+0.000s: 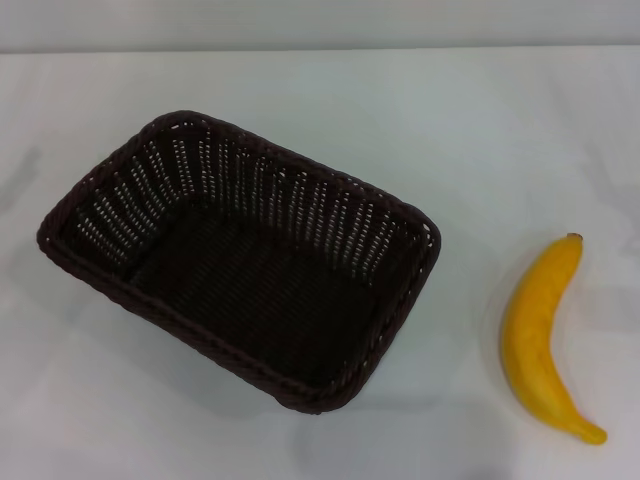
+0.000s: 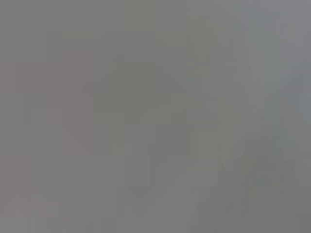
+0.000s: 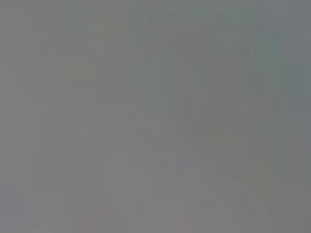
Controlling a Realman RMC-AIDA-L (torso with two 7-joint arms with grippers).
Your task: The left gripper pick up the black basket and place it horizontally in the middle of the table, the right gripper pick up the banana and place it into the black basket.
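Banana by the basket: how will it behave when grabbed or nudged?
The banana lies flat on its curved side on the table, so it will probably pivot rather than roll. Its smooth, tapering skin may slip. Probably soft, so squeeze gently.

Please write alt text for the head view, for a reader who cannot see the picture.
An empty black basket sits at an angle on a white table, left of centre. A yellow banana lies on the table to its right, apart from it, stem end pointing away from the robot. No gripper is visible.
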